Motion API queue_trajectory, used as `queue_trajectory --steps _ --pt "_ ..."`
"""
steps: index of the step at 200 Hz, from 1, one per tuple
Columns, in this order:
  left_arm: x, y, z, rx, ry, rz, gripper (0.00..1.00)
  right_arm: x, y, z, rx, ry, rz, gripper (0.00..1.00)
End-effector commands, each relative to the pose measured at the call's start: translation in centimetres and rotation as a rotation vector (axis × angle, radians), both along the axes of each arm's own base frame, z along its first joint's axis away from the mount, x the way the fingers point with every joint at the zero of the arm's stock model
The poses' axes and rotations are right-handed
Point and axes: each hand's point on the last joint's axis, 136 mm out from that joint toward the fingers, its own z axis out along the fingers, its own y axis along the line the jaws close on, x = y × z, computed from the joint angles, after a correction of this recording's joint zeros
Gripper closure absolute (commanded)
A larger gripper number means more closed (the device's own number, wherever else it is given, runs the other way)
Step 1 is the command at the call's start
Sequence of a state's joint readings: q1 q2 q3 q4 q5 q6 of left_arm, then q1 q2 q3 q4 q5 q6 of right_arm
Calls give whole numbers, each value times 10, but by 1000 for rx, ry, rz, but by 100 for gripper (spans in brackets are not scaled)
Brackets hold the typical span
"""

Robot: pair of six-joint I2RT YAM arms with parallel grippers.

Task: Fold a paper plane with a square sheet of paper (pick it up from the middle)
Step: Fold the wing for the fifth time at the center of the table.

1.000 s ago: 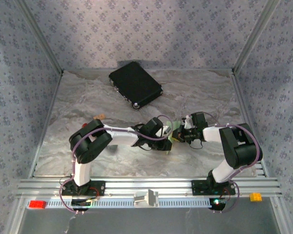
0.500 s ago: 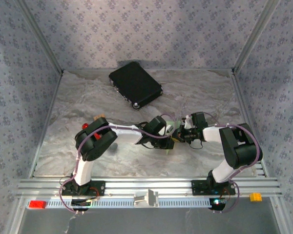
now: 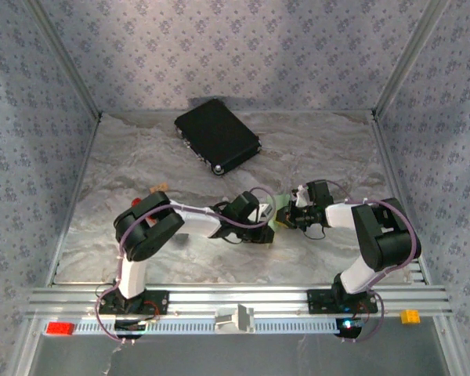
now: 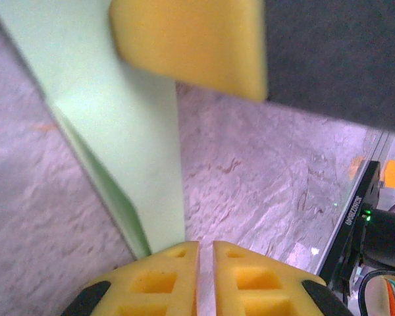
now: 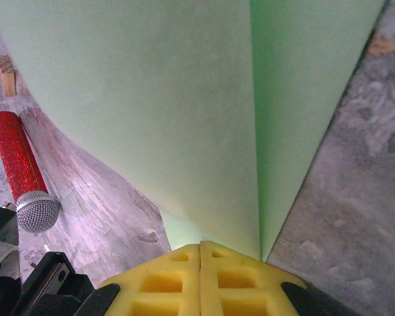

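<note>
The square sheet of paper is light green and folded along a crease, and it stands up off the table. My right gripper is shut on its lower edge. In the top view the paper sits between my right gripper and my left gripper, right of the table's centre. In the left wrist view the paper runs as a narrow strip down to the outer side of one finger. My left gripper is shut to a thin slit that shows only table. The right gripper's yellow pad hangs close above.
A black case lies at the back of the marble table. A red-handled tool with a grey head and a small wooden block lie to the left, behind the left arm. The front rail carries small red and orange blocks.
The left arm's elbow rose and came back down, and its gripper swung towards the paper and back. The left jaws closed slightly. The right arm kept still, holding the paper.
</note>
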State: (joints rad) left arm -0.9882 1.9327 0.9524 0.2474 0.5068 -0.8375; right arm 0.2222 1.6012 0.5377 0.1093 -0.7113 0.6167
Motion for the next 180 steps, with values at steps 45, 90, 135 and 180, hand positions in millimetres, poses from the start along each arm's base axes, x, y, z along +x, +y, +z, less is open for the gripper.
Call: queue_trajectory --steps 45,90,135,180 --pt "-25 42 -25 145 75 11 93 -12 -27 -33 -145 105 -72 93" --pt "-16 39 3 92 -3 29 98 -12 -25 -31 -136 103 -75 93" --pt "16 16 39 -26 -53 87 98 -10 -22 -27 -109 103 -88 93" --pt "44 -8 40 -55 -38 104 96 -10 -21 -27 -103 102 -89 93"
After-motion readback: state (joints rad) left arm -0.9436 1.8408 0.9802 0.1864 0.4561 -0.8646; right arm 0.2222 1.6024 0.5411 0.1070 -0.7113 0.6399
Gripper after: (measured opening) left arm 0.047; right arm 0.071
